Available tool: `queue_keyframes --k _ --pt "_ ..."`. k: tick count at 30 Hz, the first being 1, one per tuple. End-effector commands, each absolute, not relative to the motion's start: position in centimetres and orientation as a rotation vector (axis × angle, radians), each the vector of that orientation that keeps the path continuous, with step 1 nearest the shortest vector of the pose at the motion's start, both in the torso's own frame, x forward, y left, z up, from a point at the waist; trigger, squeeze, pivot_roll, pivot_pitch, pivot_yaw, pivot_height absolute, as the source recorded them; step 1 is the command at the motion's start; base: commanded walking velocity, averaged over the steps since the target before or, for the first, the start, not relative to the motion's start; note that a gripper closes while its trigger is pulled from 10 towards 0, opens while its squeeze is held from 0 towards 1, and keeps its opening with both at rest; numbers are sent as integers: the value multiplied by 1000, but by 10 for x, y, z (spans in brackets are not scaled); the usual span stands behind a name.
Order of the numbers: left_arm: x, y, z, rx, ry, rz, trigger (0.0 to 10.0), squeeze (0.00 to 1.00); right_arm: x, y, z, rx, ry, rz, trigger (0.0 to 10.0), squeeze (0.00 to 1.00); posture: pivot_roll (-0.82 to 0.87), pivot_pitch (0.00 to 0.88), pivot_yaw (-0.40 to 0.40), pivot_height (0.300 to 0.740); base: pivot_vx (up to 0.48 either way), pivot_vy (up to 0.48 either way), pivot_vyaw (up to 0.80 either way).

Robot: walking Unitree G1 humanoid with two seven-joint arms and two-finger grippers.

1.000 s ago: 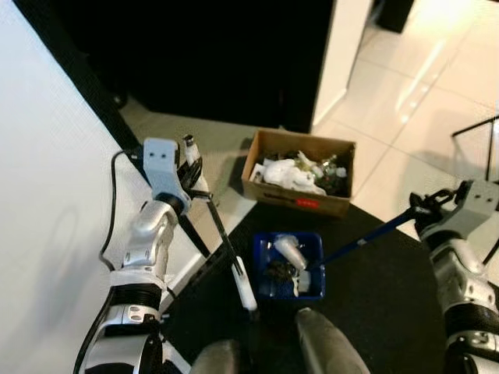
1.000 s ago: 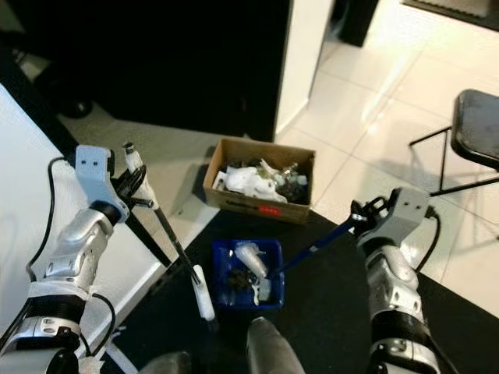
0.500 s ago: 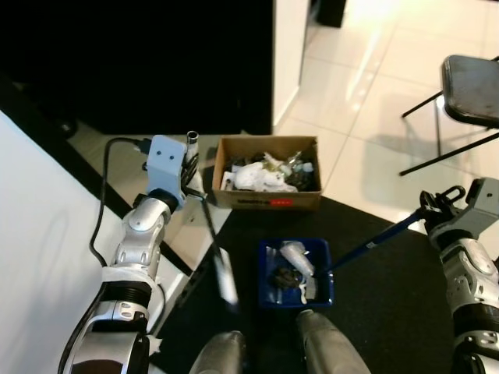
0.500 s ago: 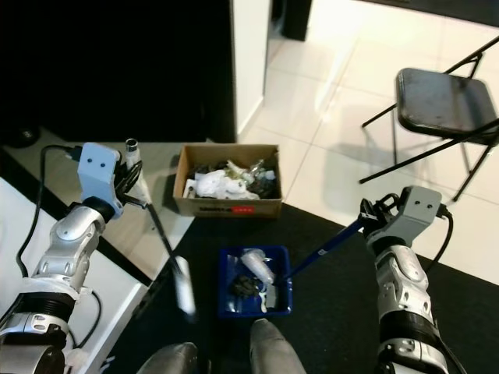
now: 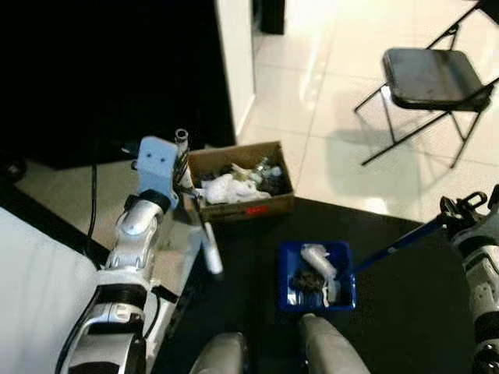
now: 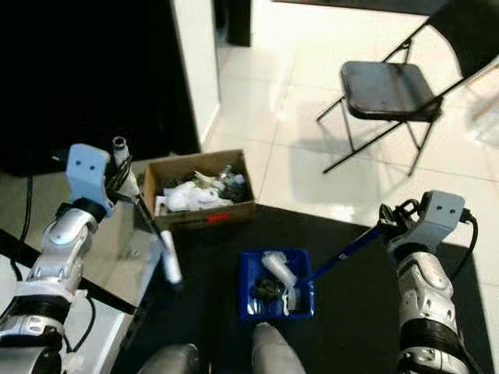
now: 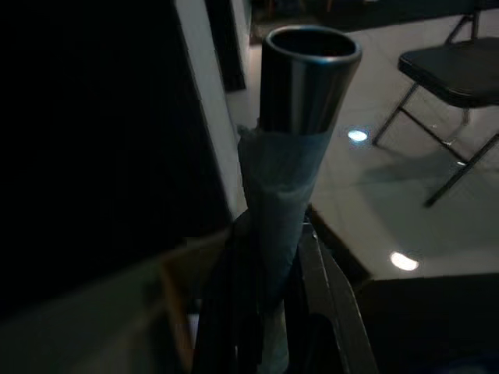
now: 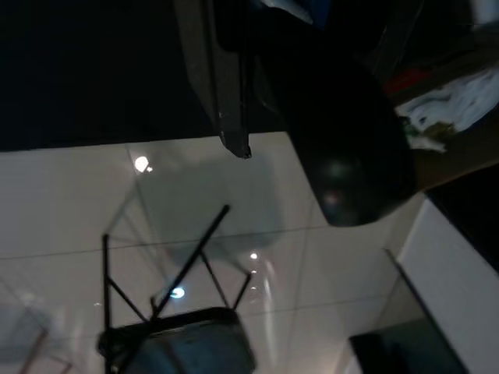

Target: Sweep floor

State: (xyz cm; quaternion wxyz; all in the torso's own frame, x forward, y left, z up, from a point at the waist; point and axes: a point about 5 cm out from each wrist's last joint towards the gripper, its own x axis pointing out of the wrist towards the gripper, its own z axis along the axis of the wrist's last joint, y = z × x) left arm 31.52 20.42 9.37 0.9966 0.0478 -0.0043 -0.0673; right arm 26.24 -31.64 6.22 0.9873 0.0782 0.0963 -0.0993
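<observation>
Pale tiles meet a black mat (image 5: 405,312) underfoot. From the head, the left end effector (image 5: 184,167) at 10 o'clock grips the broom handle (image 5: 204,234); the right end effector (image 6: 390,226) at 3 o'clock holds the blue dustpan (image 6: 277,284) by its handle. A cardboard box (image 6: 199,191) of rubbish sits at 12.

Left wrist: fingers (image 7: 312,273) clamp the taped handle.

Right wrist: a folding chair (image 8: 179,343); fingers unclear.
</observation>
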Motion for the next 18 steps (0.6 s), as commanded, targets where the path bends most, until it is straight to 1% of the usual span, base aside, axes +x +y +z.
queue_keyframes --k 1,5,10,14,16,18 --pt "313 207 88 61 23 -102 10000 0 272 -311 71 171 149 -174 10000 0 -16 42 43 740 0 0 0" --pt "309 205 77 61 61 -81 10000 0 276 -304 71 184 151 -150 10000 0 -12 43 38 740 0 0 0" --pt "306 211 71 46 89 -63 10000 0 280 -298 71 203 150 -128 10000 0 -16 42 37 740 0 0 0" --pt "305 210 71 57 81 -72 10000 0 281 -294 69 207 156 -111 10000 0 -19 37 27 740 0 0 0" --pt "305 208 71 67 75 -82 10000 0 281 -293 69 207 159 -106 10000 0 -20 33 16 740 0 0 0" --pt "305 204 72 69 60 -76 10000 0 281 -293 69 222 154 -113 10000 0 -20 19 -25 740 0 0 0"
